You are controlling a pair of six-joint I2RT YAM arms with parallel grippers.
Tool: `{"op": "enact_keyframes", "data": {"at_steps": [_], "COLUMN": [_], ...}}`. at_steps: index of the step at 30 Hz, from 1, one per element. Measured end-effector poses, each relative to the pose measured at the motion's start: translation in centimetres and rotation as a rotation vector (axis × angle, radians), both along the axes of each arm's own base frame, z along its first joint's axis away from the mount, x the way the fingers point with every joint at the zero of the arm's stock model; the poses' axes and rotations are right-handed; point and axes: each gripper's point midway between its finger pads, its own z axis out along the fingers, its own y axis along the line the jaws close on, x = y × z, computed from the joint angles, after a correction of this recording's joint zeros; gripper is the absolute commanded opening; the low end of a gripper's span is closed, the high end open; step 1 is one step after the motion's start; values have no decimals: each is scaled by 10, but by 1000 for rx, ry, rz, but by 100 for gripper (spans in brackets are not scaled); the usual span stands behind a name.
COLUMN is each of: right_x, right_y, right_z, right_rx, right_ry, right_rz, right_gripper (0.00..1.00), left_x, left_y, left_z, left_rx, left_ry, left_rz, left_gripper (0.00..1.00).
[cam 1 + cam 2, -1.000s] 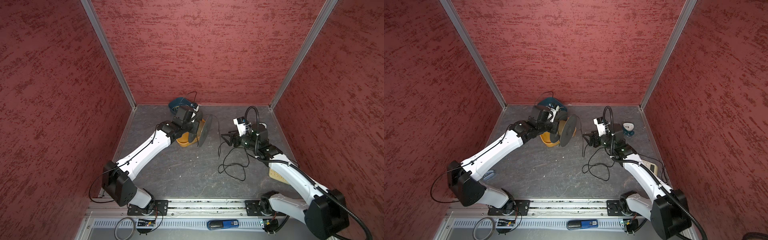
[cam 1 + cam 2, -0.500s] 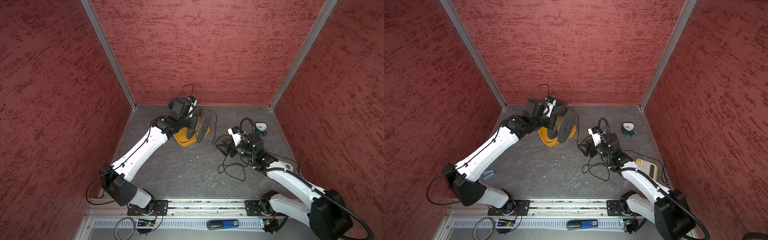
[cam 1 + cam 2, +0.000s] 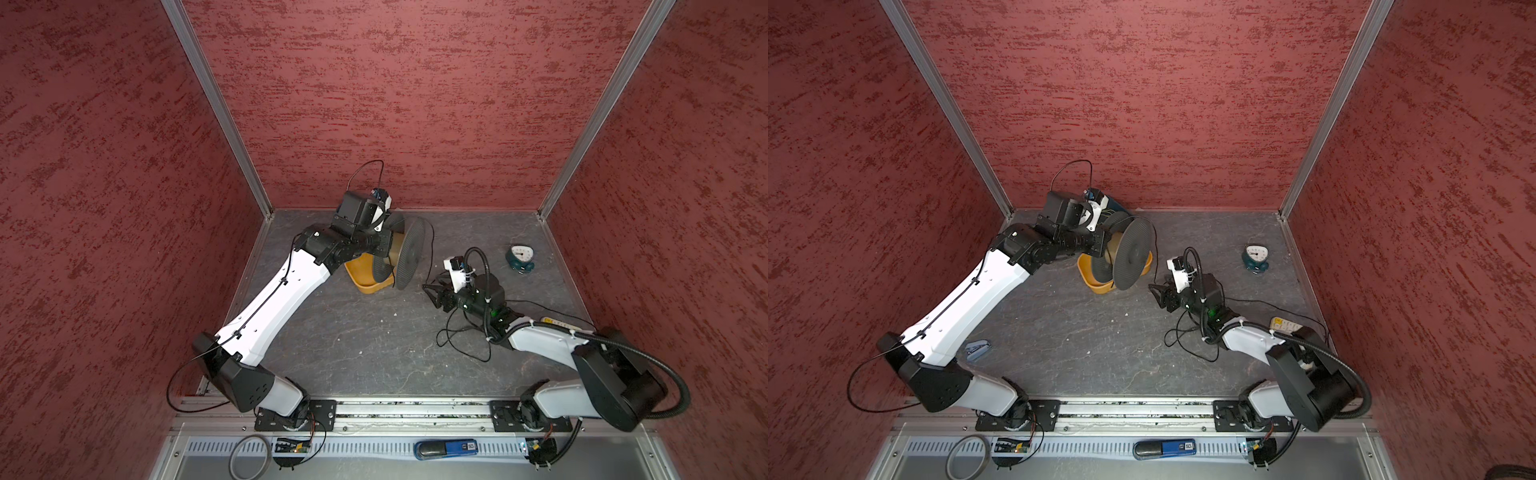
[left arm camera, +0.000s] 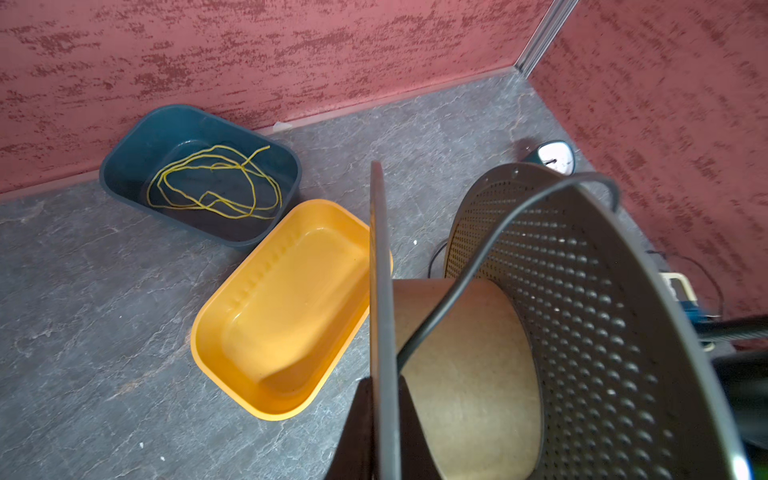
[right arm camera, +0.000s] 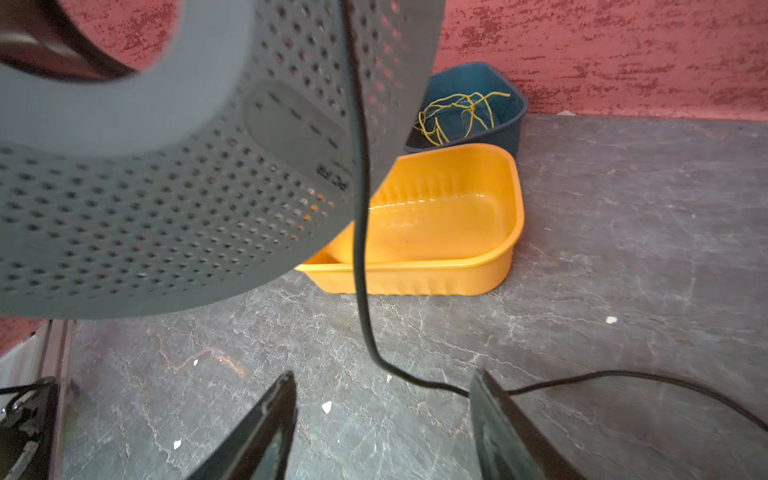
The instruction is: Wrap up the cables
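My left gripper (image 4: 384,382) is shut on the rim of one flange of a dark grey perforated spool (image 4: 582,316) with a cardboard core, held above the yellow tray (image 4: 291,307). Both top views show the spool (image 3: 409,253) (image 3: 1133,253) on edge. The cables, one thin black cord (image 4: 478,257), run off the core and over the far flange. In the right wrist view the cord (image 5: 360,232) drops to the floor and passes behind one fingertip of my right gripper (image 5: 382,378), which is open and holds nothing. Loose loops (image 3: 461,345) (image 3: 1187,340) lie beside the right arm.
A blue tray (image 4: 124,166) holding a yellow-green wire stands against the back wall behind the yellow tray (image 3: 365,282). A small clock (image 3: 519,257) sits at the back right, a calculator (image 3: 1283,324) by the right arm, a blue stapler (image 3: 978,348) front left.
The left wrist has risen with the spool still in its grip. The right gripper has moved left and nearer the front, and lower, with its jaws still apart.
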Motion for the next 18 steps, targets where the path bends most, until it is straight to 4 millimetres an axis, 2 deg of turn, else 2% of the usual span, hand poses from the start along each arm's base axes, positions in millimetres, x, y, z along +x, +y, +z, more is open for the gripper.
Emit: {"op": "enact_keyframes", "data": {"at_steps": [2,5,10,14,18], "right_x": [5,10,14,19,27], "right_y": [1,2,5,11,19], "right_z": [-6,-9,2,12,14], "right_rx": [6,21,50,76,91], "right_ry": [1,-3,-43,-80,-87], "right_rz": [-11,-24,-24,-10,11], "right_gripper": [47,40,37,35,29], "left_x": [-2,-5,-10,-13,-13], "left_y": [1,3,8,18,23], "left_z": [3,1,-3,2,9], "left_rx": [-11,-18,-40,-80,-123], "left_ry": [8,33,86,107,117], "left_rz": [0,-2,-6,-6,-12], "left_gripper": [0,0,0,0,0]}}
